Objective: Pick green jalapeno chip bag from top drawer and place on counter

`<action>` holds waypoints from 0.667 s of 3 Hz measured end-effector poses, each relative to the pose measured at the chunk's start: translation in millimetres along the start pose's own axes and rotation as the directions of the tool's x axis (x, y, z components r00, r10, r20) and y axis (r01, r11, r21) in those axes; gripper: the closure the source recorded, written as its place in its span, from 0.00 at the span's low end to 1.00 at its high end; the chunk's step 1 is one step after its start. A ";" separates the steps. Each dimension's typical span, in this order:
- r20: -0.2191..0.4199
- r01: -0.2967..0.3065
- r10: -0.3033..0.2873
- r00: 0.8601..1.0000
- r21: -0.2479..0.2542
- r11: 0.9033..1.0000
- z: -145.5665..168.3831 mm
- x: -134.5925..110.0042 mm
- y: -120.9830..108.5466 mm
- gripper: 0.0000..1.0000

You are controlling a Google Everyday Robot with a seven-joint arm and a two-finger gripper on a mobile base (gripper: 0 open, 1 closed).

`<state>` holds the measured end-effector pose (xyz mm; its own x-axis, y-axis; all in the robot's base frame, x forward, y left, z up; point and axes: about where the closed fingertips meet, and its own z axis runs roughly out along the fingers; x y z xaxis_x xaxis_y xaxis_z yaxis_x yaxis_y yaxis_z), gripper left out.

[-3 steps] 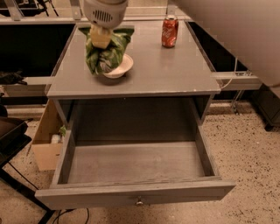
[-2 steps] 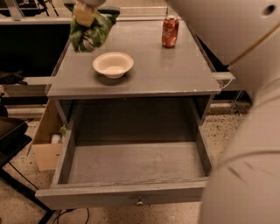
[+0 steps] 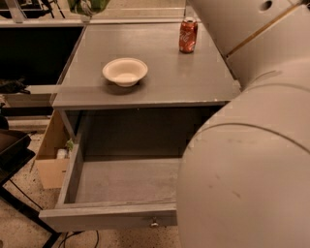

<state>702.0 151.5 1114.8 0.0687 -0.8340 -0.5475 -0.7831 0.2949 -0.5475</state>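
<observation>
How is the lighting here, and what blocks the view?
Camera view: warm, dim light; the bowl casts a shadow on the counter; the cavity behind the top drawer is dark; the robot arm blocks the right side; the green jalapeno chip bag is cropped at the top edge, the gripper out of frame.

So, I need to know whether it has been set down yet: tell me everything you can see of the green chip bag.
Only the lower end of the green jalapeno chip bag shows, at the picture's top edge: glossy, crumpled green film with pale patches. It hangs above the far left corner of the counter, seemingly clear of it. Its upper part and the gripper lie beyond the frame.
</observation>
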 end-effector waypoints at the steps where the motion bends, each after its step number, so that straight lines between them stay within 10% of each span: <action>1: -0.002 0.001 -0.001 1.000 -0.003 1.000 0.5 0.5 1.0 1.00; 2: -0.013 -0.056 0.056 0.998 0.034 0.998 20.4 19.8 -26.1 1.00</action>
<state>736.4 136.9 1105.4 0.0162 -0.8222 -0.5689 -0.7645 0.3565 -0.5370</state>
